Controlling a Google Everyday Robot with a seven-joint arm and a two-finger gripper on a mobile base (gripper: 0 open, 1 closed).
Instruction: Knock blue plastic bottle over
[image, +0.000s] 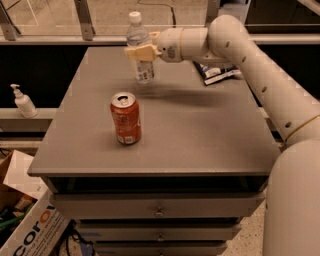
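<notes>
Standing upright near the far edge of the desk (200, 135), the blue plastic bottle (143, 71) has the end effector (141, 52) laid across its upper body, just under the shoulder and above the label; that high contact looks chosen for leverage, since a sideways push up there should tip a tall, light bottle rather than slide it; whether the end effector is wide, narrow or clasping the bottle cannot be told, as it overlaps the clear plastic; the arm comes in level from the side, so its wrist sits at the bottle's height; below the end effector and nearer the camera stands a red-orange soda can (125, 118), apart from the bottle but possibly in the way if the bottle falls forward; back along the arm a dark packet (217, 73) lies under it, out of the way; beyond the end effector's tip, off the desk, a white pump bottle (22, 101) stands on a ledge.
</notes>
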